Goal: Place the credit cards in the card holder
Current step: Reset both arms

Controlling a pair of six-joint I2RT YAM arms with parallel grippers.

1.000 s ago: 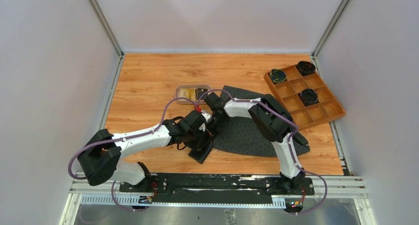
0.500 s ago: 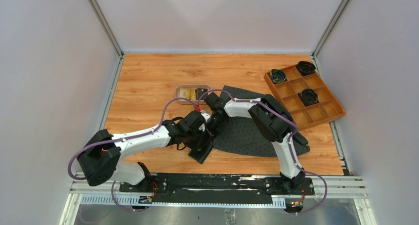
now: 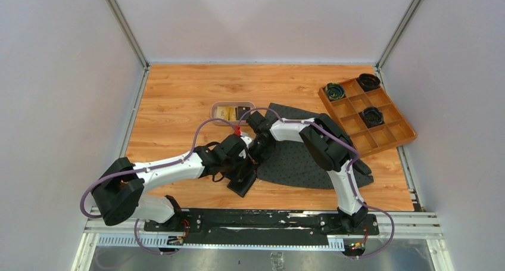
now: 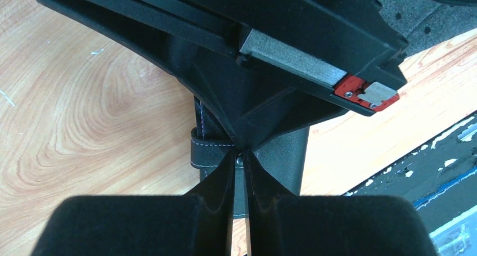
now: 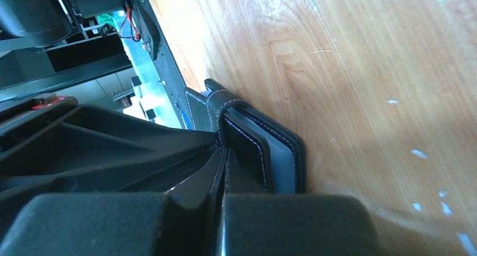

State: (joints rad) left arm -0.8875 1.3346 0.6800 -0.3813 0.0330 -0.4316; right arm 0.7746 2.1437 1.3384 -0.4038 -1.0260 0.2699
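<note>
Top external: tray (image 3: 214,111), box (image 3: 381,134) beyond half-hidden card holder (image 3: 240,187)

Jaws pinch card holder (image 5: 256,146) flap; pale card (image 5: 279,163) edge inside; wooden table (image 5: 365,87) beneath.

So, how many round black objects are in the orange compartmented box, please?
3 in the box: one round black object at its left corner, one at its far corner, one near its middle. None appears hidden.

L arm (image 3: 172,167) reached low, fwd-right; R arm (image 3: 324,141) bent back leftward, elbow high. Wrists met tip-to-tip near centre. L fingers (image 4: 214,188) pinched w/ a slim gap; R fingers (image 5: 292,225) fully closed.
</note>
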